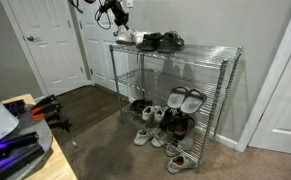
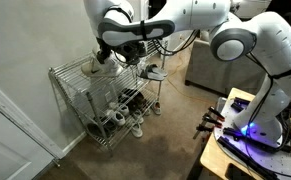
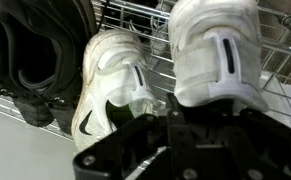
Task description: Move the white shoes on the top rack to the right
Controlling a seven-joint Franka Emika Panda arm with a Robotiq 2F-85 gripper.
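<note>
One white shoe lies on the wire grid of the top rack (image 3: 135,20) and my gripper holds the other just above it, heels toward me. The second white shoe (image 3: 215,55) is to the right of the first. In both exterior views the pair (image 1: 125,37) (image 2: 151,73) is at one end of the top rack (image 1: 200,50) (image 2: 70,72). My gripper (image 3: 173,108) is right at the pair, with a dark finger reaching up between the two shoes. It also shows in both exterior views (image 1: 114,17) (image 2: 106,55). Its fingers are dark and close to the camera, and they are nearly shut.
A pair of black shoes (image 3: 25,60) (image 1: 162,42) lies next to the white ones on the top rack. Several more shoes (image 1: 170,115) sit on the lower shelves and the floor. A white door (image 1: 50,45) is beside the rack, and a wall is behind it.
</note>
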